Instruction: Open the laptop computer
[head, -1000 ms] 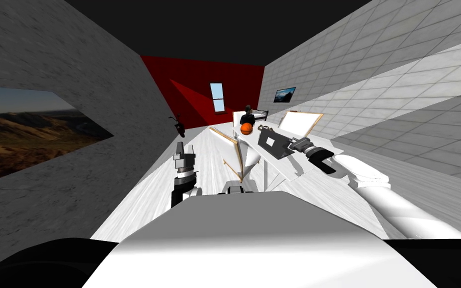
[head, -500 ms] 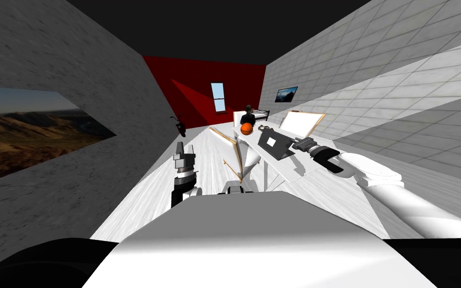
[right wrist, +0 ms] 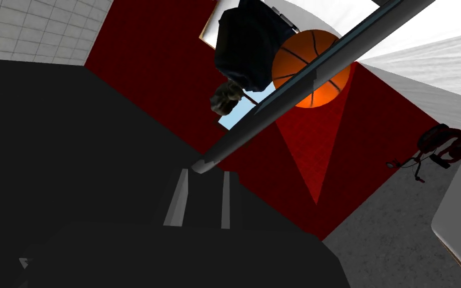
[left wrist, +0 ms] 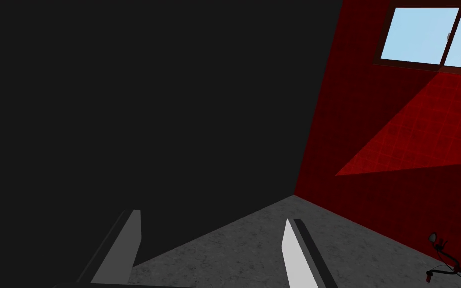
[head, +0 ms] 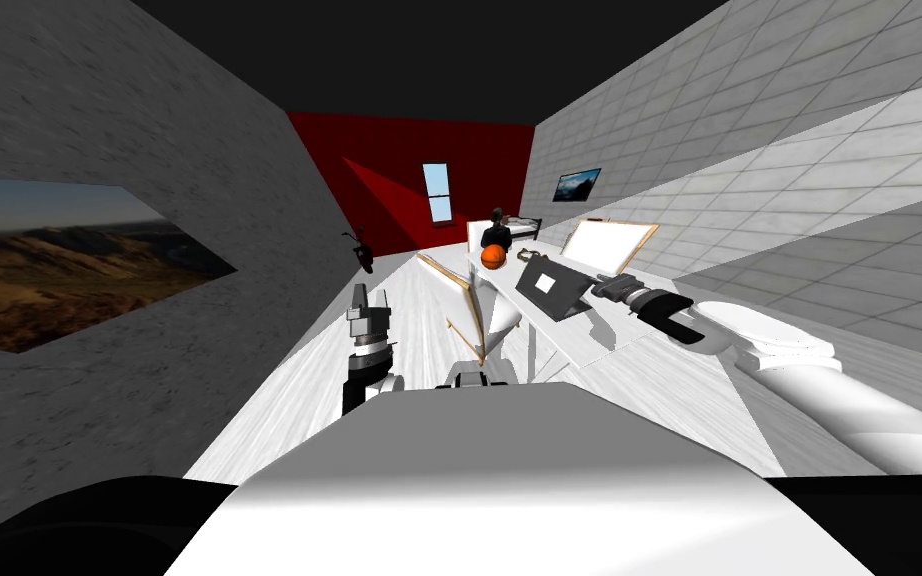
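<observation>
right jaws nearly together, seemingly pinched on the near corner of the laptop lid (right wrist: 284, 97), a thin grey edge running away from the tips. seen from the head: laptop (head: 549, 287) on the white counter (head: 604, 345), dark lid with a white square tilted up well off flat, right jaws at its side edge. beyond the lid, an orange basketball (right wrist: 329, 92) and a dark bag (right wrist: 247, 40) further along the counter. framed white board (head: 604, 245) leaning just beside the laptop on the tiled-wall side. left jaws wide apart, parked low off the counter's left side, holding nothing.

step in hand, by judgement: swinging the lid up, partway done. next move calls for following the hinge's arc rather than pulling straight, with the pinch kept square on the thin edge to avoid slipping off the corner, then release at full opening. possible trouble: dragging the whole laptop along the counter instead of turning the lid.
</observation>
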